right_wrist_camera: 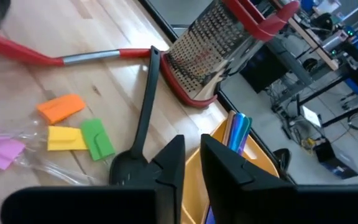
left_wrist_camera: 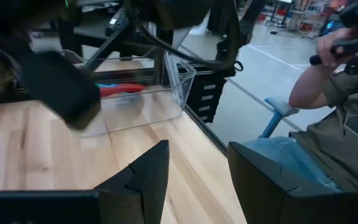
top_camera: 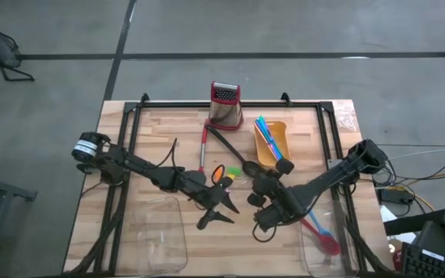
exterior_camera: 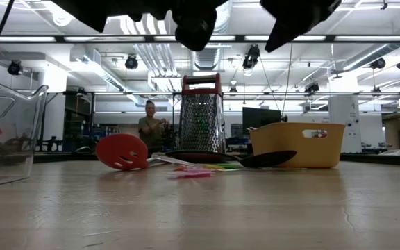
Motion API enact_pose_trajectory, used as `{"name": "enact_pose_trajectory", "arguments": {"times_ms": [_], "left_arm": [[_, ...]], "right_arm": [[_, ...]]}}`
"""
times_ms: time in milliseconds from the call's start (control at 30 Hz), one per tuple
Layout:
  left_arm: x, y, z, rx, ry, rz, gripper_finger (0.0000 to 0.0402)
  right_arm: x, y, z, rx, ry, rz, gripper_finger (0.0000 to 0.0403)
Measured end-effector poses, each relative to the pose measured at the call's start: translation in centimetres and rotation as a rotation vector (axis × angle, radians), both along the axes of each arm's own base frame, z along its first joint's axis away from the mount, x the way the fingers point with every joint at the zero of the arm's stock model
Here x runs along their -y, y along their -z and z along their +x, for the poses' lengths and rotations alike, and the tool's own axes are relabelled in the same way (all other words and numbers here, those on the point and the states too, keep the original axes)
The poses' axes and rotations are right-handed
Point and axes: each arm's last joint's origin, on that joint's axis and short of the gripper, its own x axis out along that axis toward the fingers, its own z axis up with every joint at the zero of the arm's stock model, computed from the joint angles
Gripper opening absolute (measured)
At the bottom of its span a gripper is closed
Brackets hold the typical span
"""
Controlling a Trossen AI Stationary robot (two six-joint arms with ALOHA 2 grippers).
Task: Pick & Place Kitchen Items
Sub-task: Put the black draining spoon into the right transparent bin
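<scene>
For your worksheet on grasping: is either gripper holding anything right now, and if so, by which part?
Nothing is held. The left gripper has its fingers apart over bare table with nothing between them. The right gripper hangs above the black ladle, its narrow gap empty.

Both arms matte black, slim jointed links, chunky housings at the joints. Left arm has a silver-grey cylindrical base motor. Black cables loop off both. Left end effector (left_wrist_camera: 194, 180) and right end effector (right_wrist_camera: 191, 165): flat angular black fingers.

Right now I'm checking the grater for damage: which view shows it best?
The low view: the grater stands upright and unblocked, centre frame. The right wrist view shows it close but tilted and cropped, the high view small and from above; the left wrist view misses it.
</scene>
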Motion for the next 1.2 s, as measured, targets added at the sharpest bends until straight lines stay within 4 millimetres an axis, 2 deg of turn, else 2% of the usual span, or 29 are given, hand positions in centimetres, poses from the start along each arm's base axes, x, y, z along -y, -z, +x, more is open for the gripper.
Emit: {"name": "enact_pose_trajectory", "arguments": {"times_ms": [167, 300, 633, 800, 1100, 1200], "left_arm": [[-0.3, 0.1, -0.5, -0.011, -0.051, 0.048, 0.0170], [-0.7, -0.2, -0.8, -0.032, -0.065, 0.066, 0.0170], [-1.5, 0.1, -1.9, -0.017, -0.095, 0.108, 0.0170], [-2.1, -0.7, -3.3, 0.047, -0.109, 0.088, 0.0170], [-2.8, -0.7, -5.8, 0.154, -0.123, 0.059, 0.0170], [-2.9, -0.2, -6.3, 0.141, -0.124, 0.063, 0.0170]], "right_arm": [[0.4, 1.0, 0.9, -0.019, -0.033, 0.001, 0.0011], [0.7, 1.4, 1.6, -0.045, -0.057, 0.064, 0.0009], [0.6, 1.4, 2.1, -0.037, -0.084, 0.075, 0.0008], [0.6, 1.4, 2.0, -0.040, -0.086, 0.080, 0.0008], [0.6, 1.5, 2.1, -0.034, -0.086, 0.082, 0.0008], [0.6, 1.5, 2.2, -0.028, -0.084, 0.085, 0.0008]]}}
